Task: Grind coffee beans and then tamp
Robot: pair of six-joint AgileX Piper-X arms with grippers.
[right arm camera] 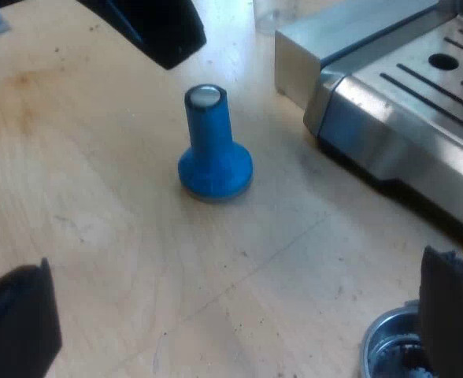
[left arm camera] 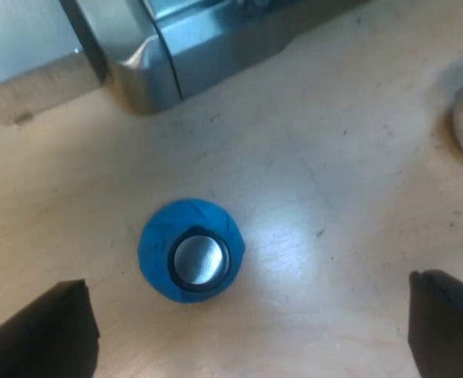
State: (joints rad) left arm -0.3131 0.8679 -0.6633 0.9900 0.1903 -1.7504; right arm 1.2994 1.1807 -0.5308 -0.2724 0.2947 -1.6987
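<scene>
Coffee station indicated: stainless espresso machine (right arm camera: 397, 134) with slotted drip tray (right arm camera: 444, 79), set on a scuffed light wooden tabletop (right arm camera: 98, 205). Home, lab or shop cannot be told.

Light wood counter (right arm camera: 98, 197), a few small scratches. Holds blue tamper (right arm camera: 213, 150), upright, wide end down; big metal espresso machine (right arm camera: 405, 118) nearby; round metal holder (right arm camera: 389, 346), apart from tamper.

- No text, label, brand, number or sign can be read on the blue tamper (right arm camera: 214, 150), the espresso machine (right arm camera: 405, 118) or the counter (right arm camera: 98, 197).
</scene>
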